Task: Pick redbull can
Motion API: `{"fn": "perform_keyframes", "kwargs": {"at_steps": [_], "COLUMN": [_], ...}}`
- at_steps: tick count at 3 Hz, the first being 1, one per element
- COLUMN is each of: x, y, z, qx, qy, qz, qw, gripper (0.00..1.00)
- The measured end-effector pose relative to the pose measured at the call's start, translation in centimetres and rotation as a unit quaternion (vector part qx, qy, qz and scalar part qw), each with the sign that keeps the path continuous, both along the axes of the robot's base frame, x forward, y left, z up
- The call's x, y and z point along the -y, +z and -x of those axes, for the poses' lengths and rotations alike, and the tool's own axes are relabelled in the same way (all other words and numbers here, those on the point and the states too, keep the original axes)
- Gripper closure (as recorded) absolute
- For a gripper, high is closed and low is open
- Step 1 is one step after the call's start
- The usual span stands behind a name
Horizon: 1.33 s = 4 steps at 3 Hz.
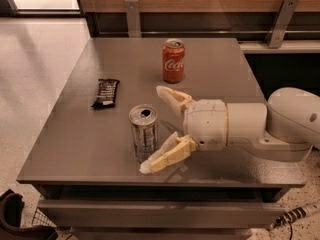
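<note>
gripper [151, 129] spread wide, redbull can [144, 136] between fingers [167, 156]

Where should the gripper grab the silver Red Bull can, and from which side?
Take the redbull can at mid-body, coming in horizontally from the arm's side. It stands upright, slim and round, and the gripper, fingers open, faces its wall from there.

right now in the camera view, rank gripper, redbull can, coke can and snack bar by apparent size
1. gripper, open beside the redbull can
2. redbull can, though it is nearer the camera
3. coke can
4. snack bar
</note>
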State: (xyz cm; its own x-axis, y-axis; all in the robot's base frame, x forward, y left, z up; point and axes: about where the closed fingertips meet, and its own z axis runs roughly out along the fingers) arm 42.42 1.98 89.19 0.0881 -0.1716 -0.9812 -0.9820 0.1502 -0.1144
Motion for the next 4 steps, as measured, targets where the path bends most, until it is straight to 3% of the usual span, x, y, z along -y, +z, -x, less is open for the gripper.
{"fn": "perform_keyframes", "kwargs": {"at_steps": [1,4], "x": [-1.46,-1.71], "y": [0.07,0.22], "z": [0.27,0.41], "qx": [0.001,0.003], "qy": [0.001,0.003], "qz": [0.015,0.016], "qw": [0.9999,0.9999], "gripper": [0.23,0.92]}}
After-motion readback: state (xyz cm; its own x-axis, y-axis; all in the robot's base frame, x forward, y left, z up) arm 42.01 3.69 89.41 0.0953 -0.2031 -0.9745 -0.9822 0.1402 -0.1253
